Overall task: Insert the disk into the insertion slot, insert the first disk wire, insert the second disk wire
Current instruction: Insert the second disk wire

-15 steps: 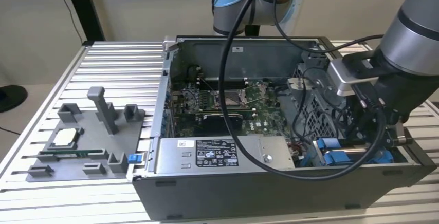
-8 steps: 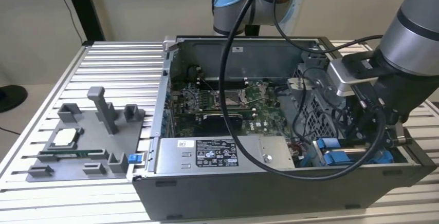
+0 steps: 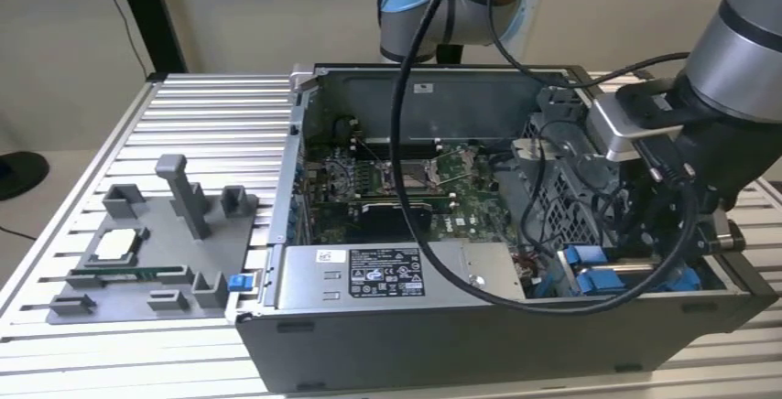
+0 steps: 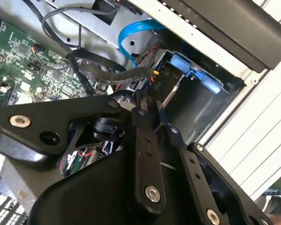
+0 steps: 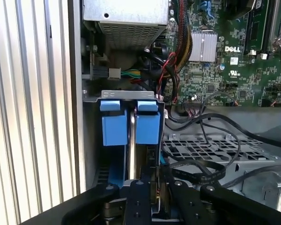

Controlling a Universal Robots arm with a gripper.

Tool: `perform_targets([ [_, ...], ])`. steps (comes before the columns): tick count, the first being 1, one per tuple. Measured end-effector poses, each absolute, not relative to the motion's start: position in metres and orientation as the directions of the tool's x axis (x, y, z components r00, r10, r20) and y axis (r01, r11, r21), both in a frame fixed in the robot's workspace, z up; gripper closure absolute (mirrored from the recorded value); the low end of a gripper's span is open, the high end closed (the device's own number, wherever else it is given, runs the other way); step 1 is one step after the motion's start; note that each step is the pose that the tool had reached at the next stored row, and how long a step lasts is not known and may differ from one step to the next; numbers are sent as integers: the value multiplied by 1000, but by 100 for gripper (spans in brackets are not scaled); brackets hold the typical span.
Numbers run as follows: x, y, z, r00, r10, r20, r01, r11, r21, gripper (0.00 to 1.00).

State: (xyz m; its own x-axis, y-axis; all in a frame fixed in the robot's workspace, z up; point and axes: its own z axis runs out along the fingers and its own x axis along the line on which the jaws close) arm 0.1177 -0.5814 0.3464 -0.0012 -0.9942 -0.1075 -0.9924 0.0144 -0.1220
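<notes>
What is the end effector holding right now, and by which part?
Cannot be told: the end effector sits at the blue drive-bay latches, its fingertips hidden among black cables.

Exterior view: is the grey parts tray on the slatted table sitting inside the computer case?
No, the grey parts tray sits on the slatted table, outside the computer case.

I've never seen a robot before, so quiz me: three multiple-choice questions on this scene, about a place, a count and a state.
1. In the exterior view, the grey plastic parts tray lies: A) inside the grey metal computer case B) on that view's left of it C) on the arm.
2. Blue plastic latch tabs on the grey metal drive bay, first wrist view: A) one B) two C) four.
3. The case is: A) open B) closed C) wrapped.
Answers: B, it sits beside the case; B, two stand side by side; A, the green circuit board shows.
</notes>
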Motion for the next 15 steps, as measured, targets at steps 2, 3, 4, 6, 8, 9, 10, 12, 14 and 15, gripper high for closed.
perform_targets([
  [2,118,-581,355,-1,-994,-107,-993,14,-121,0],
  [3,118,-581,359,-1,-994,-107,-993,14,-120,0],
  [4,118,-581,363,-1,-994,-107,-993,14,-120,0],
  [6,118,-581,373,-1,-994,-107,-993,14,-119,0],
  [8,118,-581,381,-2,-994,-107,-993,14,-119,0],
  [9,118,-581,383,-1,-994,-107,-993,14,-119,0],
  [10,118,-581,382,-1,-994,-107,-993,14,-119,0],
  [12,118,-581,382,-1,-994,-107,-993,14,-119,0],
  [14,118,-581,383,-1,-994,-107,-993,14,-119,0],
  [15,118,-581,382,-1,-994,-107,-993,14,-119,0],
])
